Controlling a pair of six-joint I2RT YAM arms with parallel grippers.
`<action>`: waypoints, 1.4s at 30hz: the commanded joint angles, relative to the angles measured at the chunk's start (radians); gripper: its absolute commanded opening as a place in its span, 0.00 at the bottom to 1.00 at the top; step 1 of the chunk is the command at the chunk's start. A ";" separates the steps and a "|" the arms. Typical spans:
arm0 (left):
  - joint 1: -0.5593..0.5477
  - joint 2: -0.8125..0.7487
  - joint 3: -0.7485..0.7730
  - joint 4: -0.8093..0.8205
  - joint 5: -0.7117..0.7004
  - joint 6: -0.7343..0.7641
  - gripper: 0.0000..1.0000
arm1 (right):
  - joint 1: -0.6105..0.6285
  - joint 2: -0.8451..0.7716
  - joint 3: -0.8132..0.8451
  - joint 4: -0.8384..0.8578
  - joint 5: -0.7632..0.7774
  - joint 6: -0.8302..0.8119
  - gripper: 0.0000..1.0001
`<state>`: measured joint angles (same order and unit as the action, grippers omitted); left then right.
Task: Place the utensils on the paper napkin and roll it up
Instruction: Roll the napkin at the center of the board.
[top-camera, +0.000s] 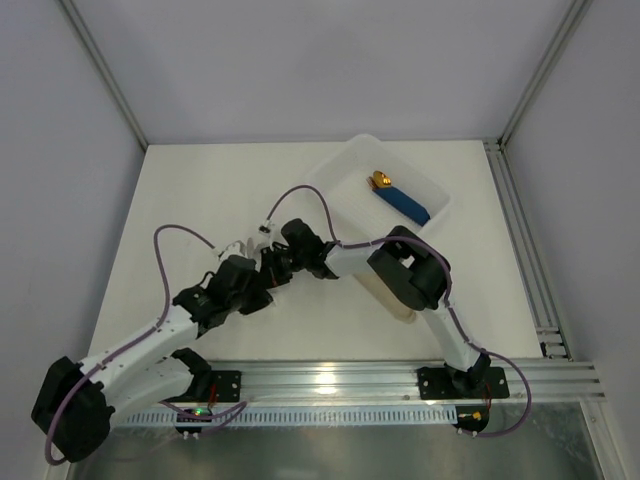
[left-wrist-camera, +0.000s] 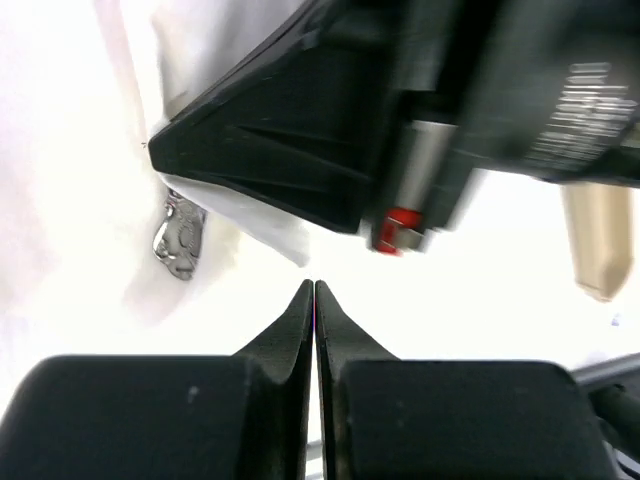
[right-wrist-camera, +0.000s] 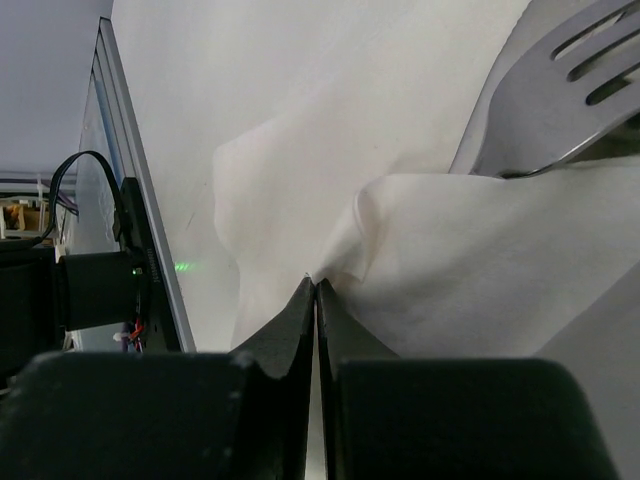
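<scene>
Left end effector: fingers pressed together with nothing between them, tips low over the counter, just in front of the right arm's black head.
Right end effector: fingers pressed together, tips at a puckered fold of the napkin; I cannot tell whether any paper is caught between them.
Napkin: lying crumpled near the middle of the counter where the two arms meet, one flap folded over the cutlery; white on white, so it is hard to make out from above.
Utensils: lying in the napkin, partly covered; the fork tines stick out past the fold in the right wrist view, and a shiny embossed handle end peeks out in the left wrist view.
Tray: white plastic, at the far right of the counter, well apart from the napkin.
Blue-handled piece: lying in the tray, gold tip toward the far side.
Beige sleeve: on the counter under the right arm, to the right of the napkin.
</scene>
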<state>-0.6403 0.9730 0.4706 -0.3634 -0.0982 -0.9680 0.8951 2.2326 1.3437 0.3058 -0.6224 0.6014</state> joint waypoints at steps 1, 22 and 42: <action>-0.010 -0.132 0.098 -0.175 -0.072 -0.018 0.01 | 0.010 0.019 0.017 -0.042 0.016 -0.041 0.04; -0.009 -0.010 0.046 0.033 -0.052 0.051 0.00 | 0.011 0.038 0.031 -0.047 -0.013 -0.025 0.10; -0.012 0.073 0.003 0.048 -0.132 -0.004 0.00 | 0.010 0.018 0.032 -0.065 -0.023 -0.045 0.12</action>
<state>-0.6525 1.0843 0.4904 -0.2913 -0.1680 -0.9440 0.8955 2.2452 1.3655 0.2905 -0.6456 0.5911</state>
